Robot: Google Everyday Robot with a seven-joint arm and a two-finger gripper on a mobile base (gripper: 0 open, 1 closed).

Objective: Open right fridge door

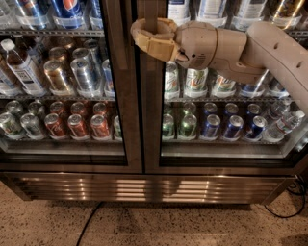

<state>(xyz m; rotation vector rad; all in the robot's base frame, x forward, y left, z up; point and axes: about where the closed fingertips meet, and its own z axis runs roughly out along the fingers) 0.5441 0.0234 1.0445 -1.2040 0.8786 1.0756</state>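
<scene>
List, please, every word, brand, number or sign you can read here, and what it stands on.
No word or number reads clearly.
Blue can, top shelf behind the left door: a red, white and blue round emblem, no legible letters.
Green-and-white cans behind the right fridge door: print too blurred.
White-capped bottle label: too small.
Gripper, at the right door's left frame edge: no marking.
</scene>
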